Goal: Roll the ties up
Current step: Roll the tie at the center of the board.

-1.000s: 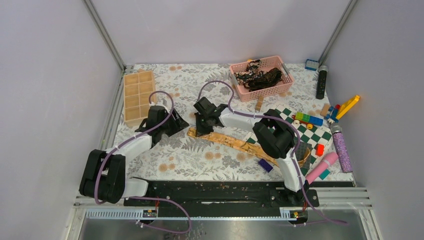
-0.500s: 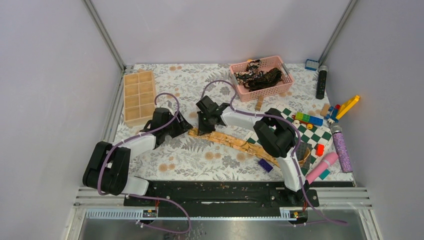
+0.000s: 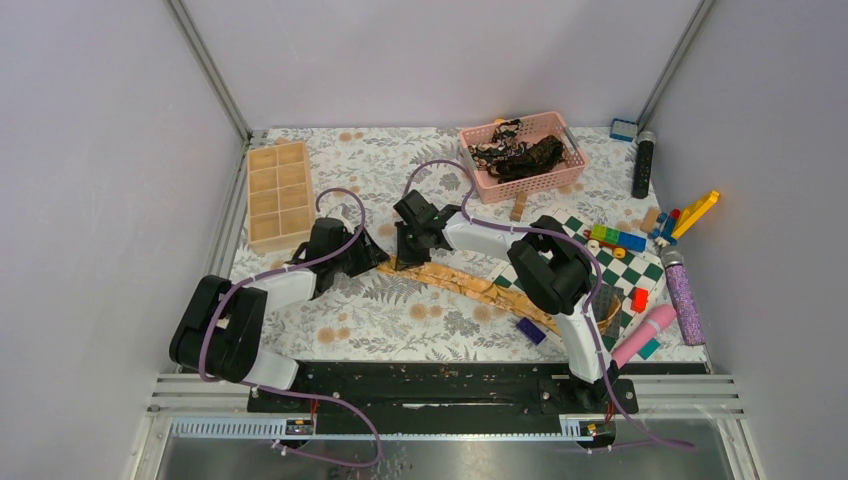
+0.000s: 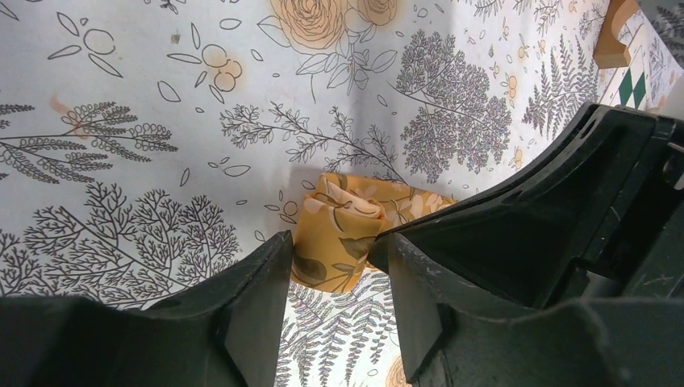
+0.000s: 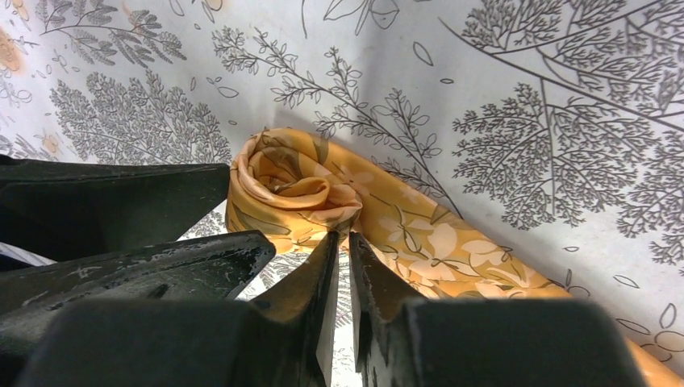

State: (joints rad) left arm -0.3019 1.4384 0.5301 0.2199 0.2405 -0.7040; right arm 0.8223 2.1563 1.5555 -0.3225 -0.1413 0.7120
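On the table, the gold tie runs out from the board, its far end a small roll. There the right end effector nips that roll; the left end effector straddles it, apart. Rolling is barely begun: next, wind it tightly toward the board.
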